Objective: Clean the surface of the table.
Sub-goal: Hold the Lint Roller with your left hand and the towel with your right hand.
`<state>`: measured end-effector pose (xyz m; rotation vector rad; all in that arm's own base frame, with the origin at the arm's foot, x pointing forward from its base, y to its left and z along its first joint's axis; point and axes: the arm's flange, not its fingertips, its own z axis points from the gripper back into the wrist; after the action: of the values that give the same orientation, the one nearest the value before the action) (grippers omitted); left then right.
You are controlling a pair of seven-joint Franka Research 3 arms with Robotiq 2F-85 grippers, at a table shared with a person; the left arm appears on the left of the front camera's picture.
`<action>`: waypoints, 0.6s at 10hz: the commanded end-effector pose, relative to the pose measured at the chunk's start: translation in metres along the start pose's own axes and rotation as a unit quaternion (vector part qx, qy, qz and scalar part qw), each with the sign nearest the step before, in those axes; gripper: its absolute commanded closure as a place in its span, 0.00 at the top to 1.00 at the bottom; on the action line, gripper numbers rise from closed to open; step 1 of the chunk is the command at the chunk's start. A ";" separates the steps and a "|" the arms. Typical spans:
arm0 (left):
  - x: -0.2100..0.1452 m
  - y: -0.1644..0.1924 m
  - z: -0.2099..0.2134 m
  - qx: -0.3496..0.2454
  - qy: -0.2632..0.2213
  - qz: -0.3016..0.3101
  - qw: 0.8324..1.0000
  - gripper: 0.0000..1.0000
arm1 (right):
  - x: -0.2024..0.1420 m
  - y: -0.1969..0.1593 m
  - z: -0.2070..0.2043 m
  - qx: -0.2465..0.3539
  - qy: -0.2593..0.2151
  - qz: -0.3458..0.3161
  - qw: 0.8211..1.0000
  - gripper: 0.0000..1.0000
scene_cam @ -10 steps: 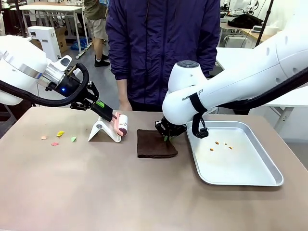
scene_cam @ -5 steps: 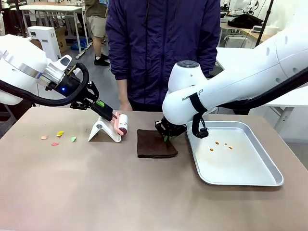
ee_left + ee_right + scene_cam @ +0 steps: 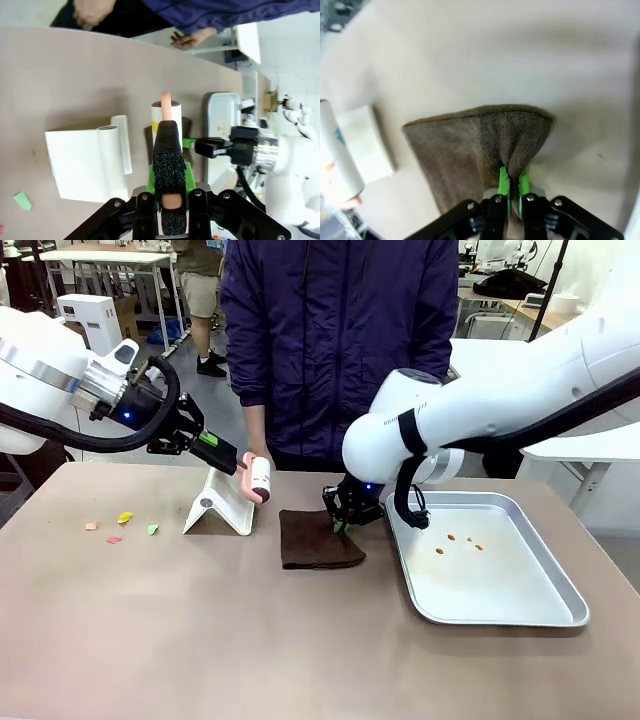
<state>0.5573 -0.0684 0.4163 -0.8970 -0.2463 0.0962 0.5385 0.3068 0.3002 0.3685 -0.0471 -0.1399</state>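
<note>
My left gripper (image 3: 222, 456) is shut on the pink handle of a white lint roller (image 3: 259, 478), holding it in the air just above a white folded stand (image 3: 220, 511). In the left wrist view the roller (image 3: 166, 112) sticks out past my left gripper (image 3: 168, 176), with the stand (image 3: 90, 165) beside it. My right gripper (image 3: 342, 521) is shut on the right edge of a brown cloth (image 3: 316, 540) that lies flat on the taupe table (image 3: 250, 640). In the right wrist view the green pads (image 3: 503, 183) pinch a raised fold of the cloth (image 3: 465, 142).
Several small coloured paper scraps (image 3: 125, 518) lie on the table's left part. A shiny metal tray (image 3: 520, 612) with a few brown crumbs (image 3: 440, 551) sits at the right. A person in a dark blue jacket (image 3: 340, 330) stands at the far edge.
My left gripper has lifted the lint roller up off the stand. My right gripper has hardly moved the cloth, and that arm's elbow has swung right.
</note>
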 end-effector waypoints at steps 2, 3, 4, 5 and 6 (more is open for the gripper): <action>-0.026 -0.001 0.028 -0.062 -0.003 -0.041 0.997 0.00 | 0.002 -0.056 0.025 0.226 0.069 -0.036 0.971 0.00; -0.032 -0.003 0.038 -0.069 -0.010 -0.049 0.996 0.00 | 0.002 -0.065 0.034 0.274 0.090 -0.037 0.957 0.00; -0.038 -0.004 0.048 -0.084 -0.010 -0.056 0.995 0.00 | -0.001 -0.073 0.043 0.325 0.131 -0.025 0.936 0.00; -0.045 -0.001 0.061 -0.094 -0.017 -0.058 0.994 0.00 | -0.005 -0.082 0.054 0.374 0.163 -0.013 0.913 0.00; -0.050 0.003 0.076 -0.107 -0.015 -0.058 0.992 0.00 | -0.009 -0.090 0.065 0.411 0.178 -0.007 0.894 0.00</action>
<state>0.5026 -0.0298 0.4517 -1.0336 -0.3169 -0.0071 0.5370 0.2211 0.3302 1.2020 0.1872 -0.0732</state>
